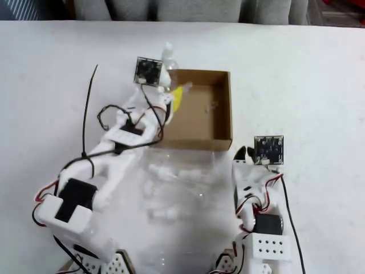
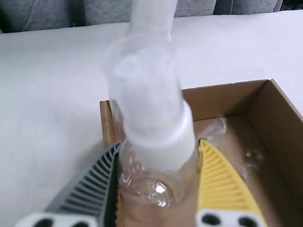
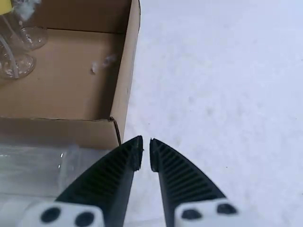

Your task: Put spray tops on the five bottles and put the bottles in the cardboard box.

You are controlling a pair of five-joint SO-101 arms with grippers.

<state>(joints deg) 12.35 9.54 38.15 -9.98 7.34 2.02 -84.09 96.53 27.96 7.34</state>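
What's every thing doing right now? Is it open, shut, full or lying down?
Left jaws: shut on the held bottle.
Held bottle: spray top on.
Right jaws: shut, holding nothing.
Cardboard box: open, bottles inside.
Table bottles: lying down.

Left tool (image 2: 158, 144) tight on bottle (image 2: 150, 109); right tool (image 3: 146, 150) closed

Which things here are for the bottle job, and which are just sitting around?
For the job: bottle with spray top in the left gripper; cardboard box; clear bottles lying on the table.
Just around: grey fabric behind the table; black cable.
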